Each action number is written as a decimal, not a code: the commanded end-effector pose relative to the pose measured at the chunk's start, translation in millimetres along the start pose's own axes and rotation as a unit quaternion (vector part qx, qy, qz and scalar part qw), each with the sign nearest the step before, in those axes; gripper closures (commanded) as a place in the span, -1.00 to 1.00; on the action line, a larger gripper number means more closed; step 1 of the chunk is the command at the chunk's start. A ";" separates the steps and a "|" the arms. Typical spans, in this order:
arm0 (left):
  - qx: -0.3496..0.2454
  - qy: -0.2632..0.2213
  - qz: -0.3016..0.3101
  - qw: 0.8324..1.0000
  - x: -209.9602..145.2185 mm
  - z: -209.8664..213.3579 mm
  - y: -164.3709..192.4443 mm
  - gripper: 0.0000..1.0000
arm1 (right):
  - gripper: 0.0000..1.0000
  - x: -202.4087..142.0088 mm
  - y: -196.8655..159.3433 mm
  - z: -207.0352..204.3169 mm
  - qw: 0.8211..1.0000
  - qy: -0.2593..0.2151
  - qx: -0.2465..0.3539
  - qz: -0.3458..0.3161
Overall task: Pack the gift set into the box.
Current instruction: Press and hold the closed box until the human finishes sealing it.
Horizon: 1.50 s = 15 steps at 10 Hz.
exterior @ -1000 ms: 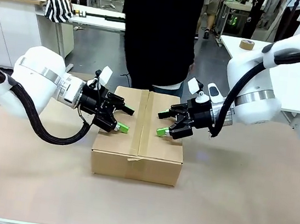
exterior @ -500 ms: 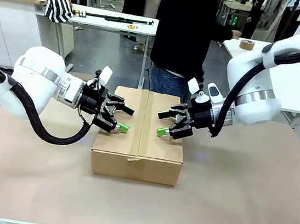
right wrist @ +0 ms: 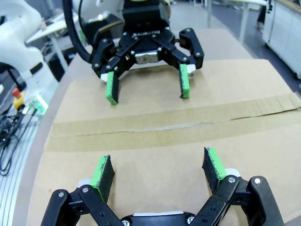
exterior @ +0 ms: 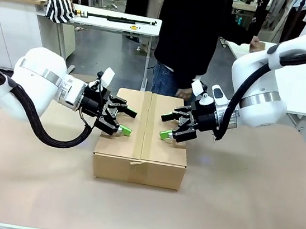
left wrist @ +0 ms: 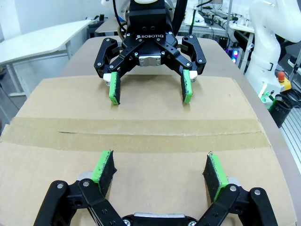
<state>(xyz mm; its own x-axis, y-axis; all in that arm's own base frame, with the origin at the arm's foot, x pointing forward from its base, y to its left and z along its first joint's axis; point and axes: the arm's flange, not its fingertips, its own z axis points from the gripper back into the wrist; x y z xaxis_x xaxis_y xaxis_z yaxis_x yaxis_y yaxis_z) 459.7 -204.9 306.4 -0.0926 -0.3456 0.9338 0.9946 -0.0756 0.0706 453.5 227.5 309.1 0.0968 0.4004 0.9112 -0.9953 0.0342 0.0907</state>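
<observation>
Sat at the middle of the table (exterior: 253,207): the box (exterior: 141,147), flaps closed, tan tape (exterior: 145,126) along its seam. Hovered over its top at 9 o'clock: the left gripper (exterior: 123,120), jaws spread wide, gripping nothing. Faced it from 3 o'clock across the seam: the right gripper (exterior: 167,125), equally wide and empty. Stood beyond at 12 o'clock: a person (exterior: 194,35).

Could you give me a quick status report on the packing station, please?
Left gripper and right gripper open, facing each other over the box. Box closed, tape along its seam. Person at the far side.
</observation>
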 end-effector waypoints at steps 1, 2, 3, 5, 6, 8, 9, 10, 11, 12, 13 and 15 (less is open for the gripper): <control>-0.001 0.002 0.001 1.000 -1.7 -0.7 -0.8 -1.00 | -1.00 -3.2 0.6 -0.4 1.000 0.005 0.001 -0.001; -0.001 0.002 0.001 1.000 -1.7 -0.7 -0.8 -1.00 | -1.00 -3.2 0.6 -0.4 1.000 0.005 0.001 -0.001; -0.001 0.002 0.001 1.000 -1.7 -0.7 -0.8 -1.00 | -1.00 -3.2 0.6 -0.4 1.000 0.005 0.001 -0.001; -0.001 0.002 0.001 1.000 -1.7 -0.7 -0.8 -1.00 | -1.00 -3.2 0.6 -0.4 1.000 0.005 0.001 -0.001; -0.001 0.002 0.001 1.000 -1.7 -0.7 -0.8 -1.00 | -1.00 -3.2 0.6 -0.4 1.000 0.005 0.001 -0.001; -0.001 0.002 0.001 1.000 -1.7 -0.7 -0.8 -1.00 | -1.00 -3.2 0.6 -0.4 1.000 0.005 0.001 -0.001; -0.001 0.002 0.001 1.000 -1.7 -0.7 -0.8 -1.00 | -1.00 -3.2 0.6 -0.4 1.000 0.005 0.001 -0.001; -0.001 0.002 0.001 1.000 -1.7 -0.7 -0.8 -1.00 | -1.00 -3.2 0.6 -0.4 1.000 0.005 0.001 -0.001; -0.001 0.002 0.001 1.000 -1.7 -0.7 -0.8 -1.00 | -1.00 -3.2 0.6 -0.4 1.000 0.005 0.001 -0.001; -0.001 0.002 0.001 1.000 -1.7 -0.7 -0.8 -1.00 | -1.00 -3.2 0.6 -0.4 1.000 0.005 0.001 -0.001; -0.001 0.002 0.001 1.000 -1.7 -0.7 -0.8 -1.00 | -1.00 -3.2 0.6 -0.4 1.000 0.005 0.001 -0.001; -0.001 0.002 0.001 1.000 -1.7 -0.7 -0.8 -1.00 | -1.00 -3.2 0.6 -0.4 1.000 0.005 0.001 -0.001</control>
<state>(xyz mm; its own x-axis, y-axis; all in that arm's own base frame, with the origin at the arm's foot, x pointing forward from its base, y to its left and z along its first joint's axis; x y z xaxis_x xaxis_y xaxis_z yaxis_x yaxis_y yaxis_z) 459.7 -204.9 306.4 -0.0926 -0.3456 0.9338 0.9946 -0.0756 0.0706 453.5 227.5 309.2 0.0968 0.4003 0.9112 -0.9953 0.0342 0.0907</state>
